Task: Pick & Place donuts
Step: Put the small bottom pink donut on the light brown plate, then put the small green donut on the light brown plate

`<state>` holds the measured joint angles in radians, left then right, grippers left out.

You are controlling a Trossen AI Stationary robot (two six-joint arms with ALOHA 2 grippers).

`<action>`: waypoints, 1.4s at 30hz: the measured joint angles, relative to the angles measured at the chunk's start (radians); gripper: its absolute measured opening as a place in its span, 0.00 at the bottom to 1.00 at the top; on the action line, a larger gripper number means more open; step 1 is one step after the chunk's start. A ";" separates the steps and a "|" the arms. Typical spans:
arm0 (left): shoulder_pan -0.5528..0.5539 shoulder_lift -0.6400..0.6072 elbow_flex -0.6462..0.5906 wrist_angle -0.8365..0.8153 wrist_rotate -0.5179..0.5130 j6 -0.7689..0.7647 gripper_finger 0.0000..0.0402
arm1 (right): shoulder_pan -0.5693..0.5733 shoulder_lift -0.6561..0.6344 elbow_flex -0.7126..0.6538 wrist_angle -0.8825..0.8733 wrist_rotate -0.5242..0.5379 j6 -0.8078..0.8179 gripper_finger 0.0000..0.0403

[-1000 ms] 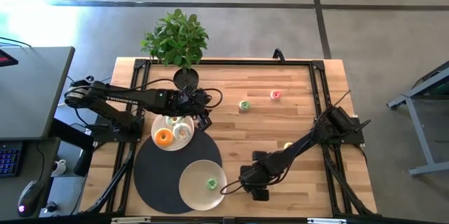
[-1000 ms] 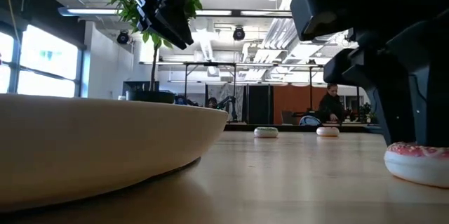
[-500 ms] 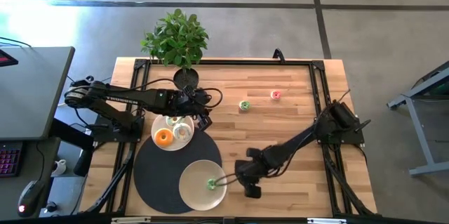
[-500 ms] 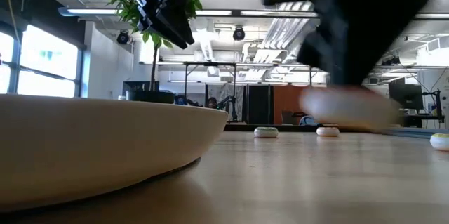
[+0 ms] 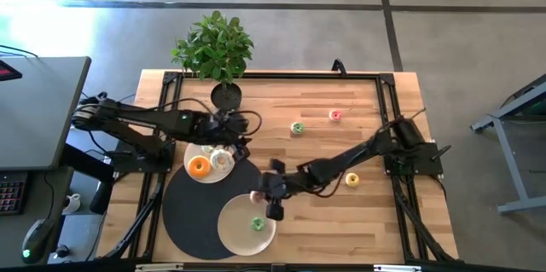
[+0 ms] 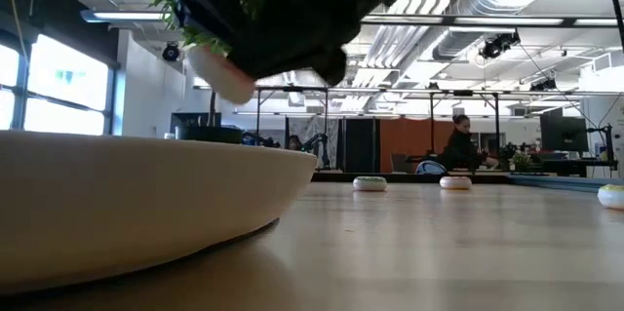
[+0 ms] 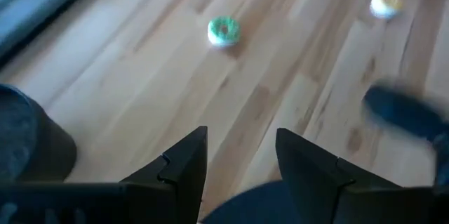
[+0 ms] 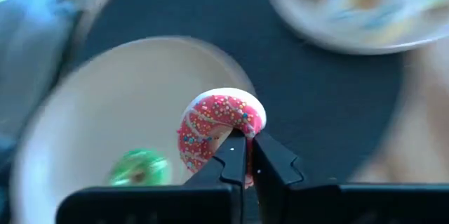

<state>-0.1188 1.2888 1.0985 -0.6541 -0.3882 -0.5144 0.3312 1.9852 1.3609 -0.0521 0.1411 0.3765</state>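
My right gripper (image 5: 257, 196) is shut on a pink sprinkled donut (image 8: 219, 127) above the far rim of the near white plate (image 5: 232, 228), where a green donut (image 5: 258, 223) lies. The far plate (image 5: 208, 147) holds an orange donut (image 5: 199, 166), a white one (image 5: 222, 159) and a pale green-and-white one. On the bare wood lie a green donut (image 5: 297, 128), a pink donut (image 5: 335, 116) and a yellow donut (image 5: 351, 180). My left gripper (image 7: 242, 171) stands open over the far plate's far edge, with nothing between its fingers. My right gripper pinches one side of the pink donut's ring (image 8: 237, 134) between its two fingertips. The donut stands tilted on edge beyond the fingers, lifted clear above the near plate. Whether one finger reaches into the hole I cannot tell.
Both plates rest on or beside a round black mat (image 5: 192, 212). A potted plant (image 5: 217, 50) stands at the table's far edge, close behind my left gripper. Bare wood lies open at the table's right half. A person shows in the room beyond (image 6: 458, 145).
My right gripper has taken hold of the pink donut that lay on the wood near the table's front edge, lifted it clear, and carried it left and a little toward the far edge. It now stands over the near plate's rim.
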 joint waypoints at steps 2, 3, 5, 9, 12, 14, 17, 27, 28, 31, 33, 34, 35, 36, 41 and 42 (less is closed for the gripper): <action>-0.030 -0.030 0.003 -0.014 -0.057 -0.020 0.42 | -0.007 0.033 0.000 0.059 -0.087 -0.003 0.02; -0.050 -0.050 0.002 -0.051 -0.091 -0.034 0.42 | -0.010 0.046 0.000 0.085 -0.107 -0.003 0.02; -0.089 -0.069 0.002 -0.073 -0.160 -0.059 0.42 | -0.010 0.060 0.000 0.108 -0.113 -0.003 0.02; -0.150 -0.090 -0.001 -0.118 -0.222 -0.098 0.42 | -0.019 0.071 0.000 0.118 -0.094 -0.023 0.04; -0.173 -0.090 0.003 -0.105 -0.225 -0.101 0.42 | -0.019 0.072 0.000 0.109 -0.062 -0.071 0.04; -0.190 -0.089 0.001 -0.108 -0.227 -0.109 0.42 | -0.017 0.072 0.000 0.114 -0.062 -0.088 0.06; -0.191 -0.089 0.001 -0.108 -0.230 -0.119 0.42 | -0.017 0.072 0.000 0.122 -0.087 -0.089 0.09; -0.190 -0.089 0.001 -0.113 -0.254 -0.119 0.42 | -0.017 0.072 0.000 0.066 -0.093 -0.088 0.24; -0.190 -0.089 0.001 -0.113 -0.254 -0.119 0.42 | -0.017 0.072 0.000 0.066 -0.093 -0.088 0.25; -0.190 -0.089 0.001 -0.114 -0.254 -0.119 0.42 | -0.017 0.063 -0.001 0.042 -0.093 -0.089 0.27; -0.190 -0.089 0.001 -0.114 -0.254 -0.119 0.42 | -0.024 0.040 -0.001 0.018 -0.094 -0.089 0.27; -0.190 -0.089 0.001 -0.114 -0.254 -0.119 0.42 | -0.027 0.020 -0.001 -0.004 -0.096 -0.087 0.27; -0.190 -0.089 0.001 -0.115 -0.254 -0.119 0.42 | -0.032 -0.002 -0.001 -0.035 -0.096 -0.083 0.26; -0.190 -0.089 0.001 -0.116 -0.253 -0.119 0.42 | -0.038 -0.025 -0.001 -0.071 -0.095 -0.081 0.26; -0.190 -0.089 0.001 -0.120 -0.248 -0.119 0.42 | -0.069 -0.138 0.000 -0.345 -0.046 -0.087 0.27; -0.190 -0.089 0.001 -0.121 -0.248 -0.119 0.42 | -0.075 -0.157 0.000 -0.412 -0.022 -0.090 0.27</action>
<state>-0.3084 1.2003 1.1000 -0.7754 -0.6365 -0.6334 0.2557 1.8287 1.3605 -0.4645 0.1196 0.2860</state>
